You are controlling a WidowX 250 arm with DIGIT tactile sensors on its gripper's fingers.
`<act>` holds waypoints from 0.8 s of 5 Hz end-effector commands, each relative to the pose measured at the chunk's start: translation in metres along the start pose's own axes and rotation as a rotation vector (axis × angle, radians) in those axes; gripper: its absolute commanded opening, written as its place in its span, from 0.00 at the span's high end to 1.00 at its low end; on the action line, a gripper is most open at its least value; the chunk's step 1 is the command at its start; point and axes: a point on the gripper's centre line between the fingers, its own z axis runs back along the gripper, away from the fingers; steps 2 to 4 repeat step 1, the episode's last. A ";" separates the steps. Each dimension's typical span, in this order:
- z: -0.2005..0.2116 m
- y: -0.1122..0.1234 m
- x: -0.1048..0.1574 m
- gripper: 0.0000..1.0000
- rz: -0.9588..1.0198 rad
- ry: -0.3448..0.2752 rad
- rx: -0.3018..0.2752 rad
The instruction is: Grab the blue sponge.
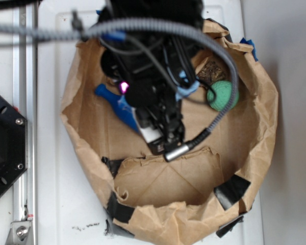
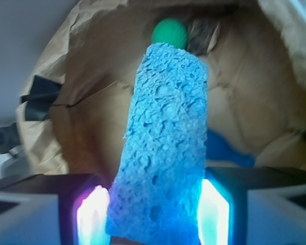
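Paper bag (image 1: 255,127), torn open into a wide brown bowl with black tape patches, takes up most of the white table (image 1: 61,204) in the exterior view. Robot arm (image 1: 153,66) hangs over the bag's middle, cables looping across it. Gripper (image 2: 152,212) is clamped on the blue sponge (image 2: 166,148): wrist view shows the 2 lit pads pressed against its 2 long sides, sponge sticking out ahead toward the far bag wall. Exterior view hides the sponge behind the arm.

Grab looks basically done. Judgement: keep the squeeze steady, foam is soft and will compress, so no extra force needed; lift straight up rather than dragging sideways, since only the near end of the sponge is pinched and the long free end could catch and lever out.

Room: bag floor ahead of the sponge has a green ball and a dark lump on it, walls rise all around, so up is the clear way out. Blue bottle (image 1: 115,104) lies just beside the arm on the bag floor, partly under it. Green ball (image 2: 169,32) sits near the far wall, past the sponge tip, next to a dark speckled lump (image 1: 211,71) I cannot identify. Avoid swinging toward either.
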 end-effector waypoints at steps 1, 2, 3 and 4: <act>0.013 0.007 -0.004 1.00 -0.005 -0.061 0.024; 0.013 0.007 -0.004 1.00 -0.005 -0.061 0.024; 0.013 0.007 -0.004 1.00 -0.005 -0.061 0.024; 0.013 0.007 -0.004 1.00 -0.005 -0.061 0.024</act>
